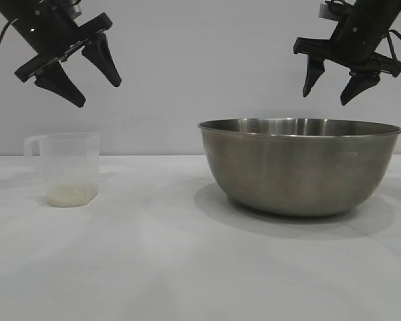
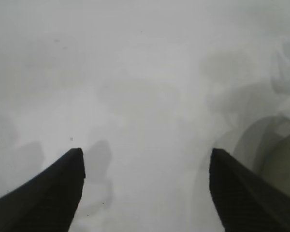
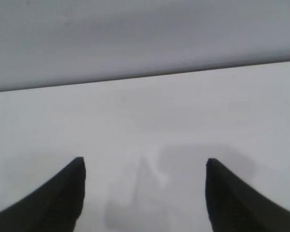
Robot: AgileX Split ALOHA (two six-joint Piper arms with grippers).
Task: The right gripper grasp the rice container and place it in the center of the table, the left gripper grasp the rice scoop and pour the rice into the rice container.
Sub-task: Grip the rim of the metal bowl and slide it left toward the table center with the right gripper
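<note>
The rice container (image 1: 301, 164), a large steel bowl, stands on the white table (image 1: 154, 267) right of the middle. The rice scoop (image 1: 65, 167), a translucent plastic cup with a loop handle, stands at the left with rice (image 1: 69, 194) lying in its bottom. My left gripper (image 1: 97, 93) hangs open in the air above the scoop, holding nothing. Above the bowl's right half, my right gripper (image 1: 326, 99) is also open and empty. In the left wrist view the left gripper (image 2: 146, 154) faces bare table, with the bowl's blurred side (image 2: 280, 154) at the frame's edge. The right gripper (image 3: 144, 162) sees only table and wall.
A plain grey wall (image 1: 200, 67) stands behind the table. Bare white surface lies between the scoop and the bowl and along the whole front.
</note>
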